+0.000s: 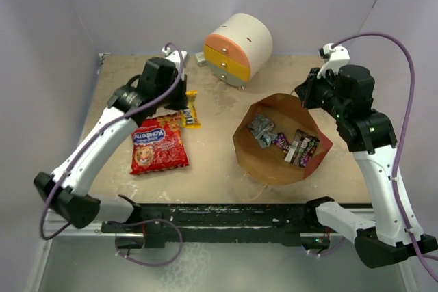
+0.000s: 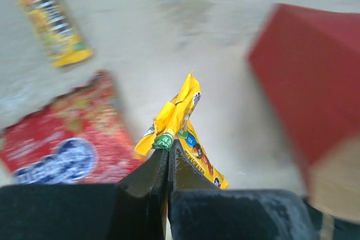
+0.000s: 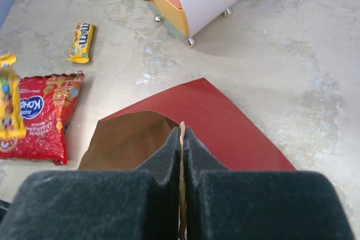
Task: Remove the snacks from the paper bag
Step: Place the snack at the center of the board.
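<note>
Left gripper (image 2: 167, 155) pinches a crumpled yellow candy packet (image 2: 177, 113) left of the red paper bag with brown kraft inside (image 1: 241, 148).

The held packet is glossy and bent at the pinch, one end pointing away from the fingers. Right gripper (image 3: 181, 133) is pressed together on the bag's twisted handle. The bag's mouth gapes upward, holding silver-grey foil packets (image 1: 260, 130) and small purple and brown candy packets (image 1: 301, 147). Left of the bag lie a large red crisp packet (image 1: 159, 143) and, behind it, a second yellow candy packet (image 1: 191, 109).

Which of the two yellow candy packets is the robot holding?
The crumpled yellow candy packet pinched in the left gripper, raised off the table; the other yellow packet lies flat on it, untouched.
</note>
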{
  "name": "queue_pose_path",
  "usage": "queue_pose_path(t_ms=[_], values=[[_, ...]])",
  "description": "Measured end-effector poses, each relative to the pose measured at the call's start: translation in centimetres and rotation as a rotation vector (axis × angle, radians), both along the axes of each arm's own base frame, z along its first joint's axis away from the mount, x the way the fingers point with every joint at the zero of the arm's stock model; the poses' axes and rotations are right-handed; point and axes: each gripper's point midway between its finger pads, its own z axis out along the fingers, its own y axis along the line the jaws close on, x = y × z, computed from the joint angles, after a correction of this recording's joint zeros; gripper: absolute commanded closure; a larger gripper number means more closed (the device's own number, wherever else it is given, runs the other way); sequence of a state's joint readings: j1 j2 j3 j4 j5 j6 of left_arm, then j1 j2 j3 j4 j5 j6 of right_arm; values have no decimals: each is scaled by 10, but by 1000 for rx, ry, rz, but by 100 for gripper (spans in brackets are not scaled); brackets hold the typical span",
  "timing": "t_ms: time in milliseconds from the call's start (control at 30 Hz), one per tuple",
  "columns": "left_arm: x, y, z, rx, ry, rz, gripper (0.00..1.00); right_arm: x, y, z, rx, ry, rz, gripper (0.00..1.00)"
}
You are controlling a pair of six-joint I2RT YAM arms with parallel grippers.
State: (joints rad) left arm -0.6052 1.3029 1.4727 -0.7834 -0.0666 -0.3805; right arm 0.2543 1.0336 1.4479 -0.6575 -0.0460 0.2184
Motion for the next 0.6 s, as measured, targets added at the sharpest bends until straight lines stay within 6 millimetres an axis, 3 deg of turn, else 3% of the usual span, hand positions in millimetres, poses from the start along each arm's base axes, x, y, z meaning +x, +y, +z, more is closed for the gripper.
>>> queue_pose_path(t_ms=[133,233,300,433,600], values=[[55,76,-49,186,115,173,100,0,-2,0,-12,-3,-4,100],[83,132,-79,283,175,276,100,0,-2,0,-18,-4,-2,100],[100,158,-94,315,195,312,100,0,-3,1,-26,-4,0,100],[142,188,-119,337,216,326,100,0,-4,7,-46,-8,7,100],[198,205,-158,294,244,259,100,5,-3,9,-64,-9,15,100]])
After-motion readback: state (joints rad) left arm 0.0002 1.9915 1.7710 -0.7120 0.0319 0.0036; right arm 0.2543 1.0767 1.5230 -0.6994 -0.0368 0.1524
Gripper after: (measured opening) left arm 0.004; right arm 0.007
